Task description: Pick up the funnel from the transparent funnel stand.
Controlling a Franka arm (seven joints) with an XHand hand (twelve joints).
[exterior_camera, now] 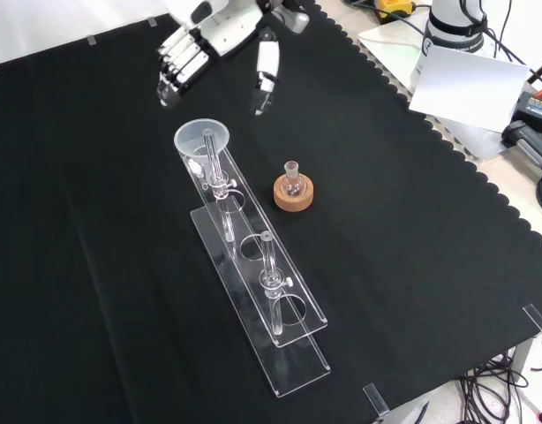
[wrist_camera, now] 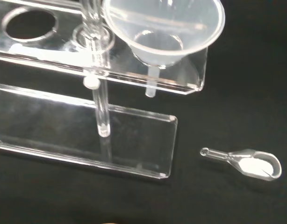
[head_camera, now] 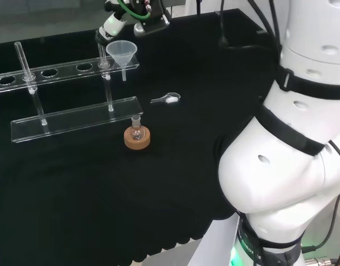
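A clear funnel (head_camera: 122, 54) (exterior_camera: 203, 141) (wrist_camera: 166, 29) sits in the end hole of the transparent funnel stand (head_camera: 76, 119) (exterior_camera: 280, 331) (wrist_camera: 134, 149), its stem hanging down through the upper shelf. The black and white hand (head_camera: 112, 25) (exterior_camera: 214, 49) hovers just beyond that end of the stand, a short way above the funnel and apart from it. Its fingers (exterior_camera: 176, 75) and thumb (exterior_camera: 265, 72) are spread and fairly straight, holding nothing.
A small round flask (head_camera: 137, 131) (exterior_camera: 292, 179) stands in a cork ring (head_camera: 137, 139) (exterior_camera: 295, 194) beside the stand. A small clear scoop (head_camera: 166, 99) (wrist_camera: 248, 162) lies on the black cloth near the stand's funnel end. The arm's white links (head_camera: 292, 138) rise at the head view's right.
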